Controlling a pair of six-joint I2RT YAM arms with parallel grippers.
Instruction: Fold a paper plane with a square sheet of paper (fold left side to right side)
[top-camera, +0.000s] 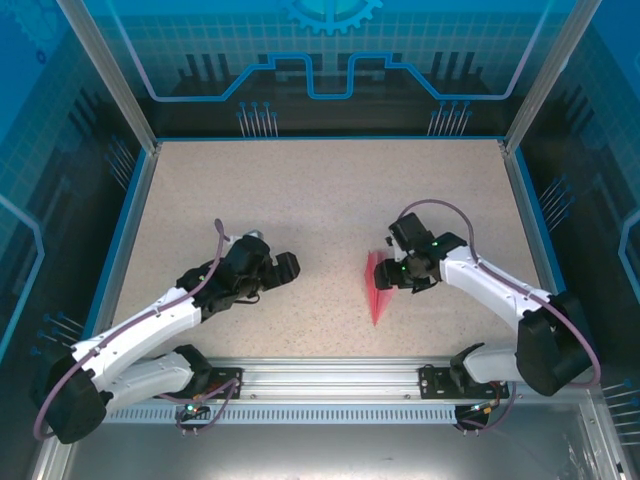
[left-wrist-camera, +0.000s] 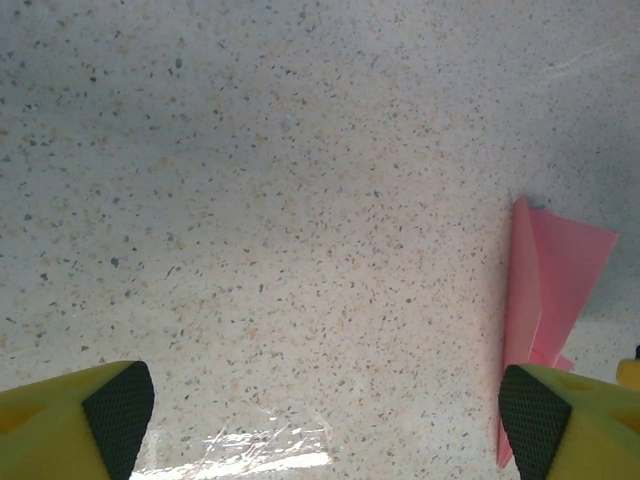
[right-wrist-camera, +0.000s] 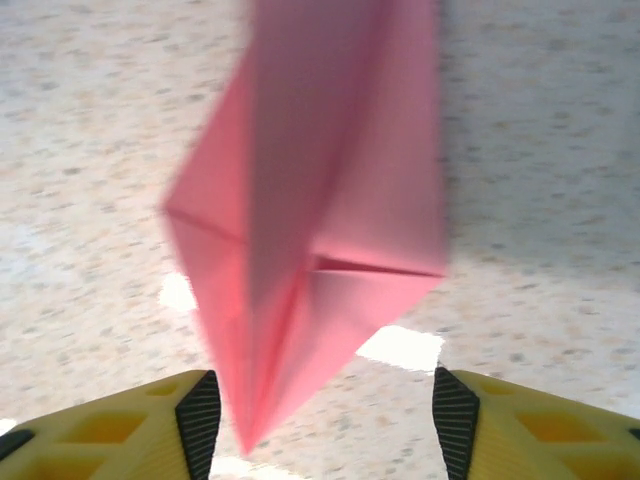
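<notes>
Counted: 2 tools, 1 paper plane (top-camera: 376, 287). Plane's tip is seen btwn parted jaws of right tool (right-wrist-camera: 320, 425), not gripped; left tool (left-wrist-camera: 325, 410) is held wide, empty, w/ plane off to its right.

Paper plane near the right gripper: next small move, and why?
Probably lower the right gripper and close it on the plane: its jaws stand apart, the folded paper plane looks loose between them, and the left gripper is open, clear of it.
</notes>
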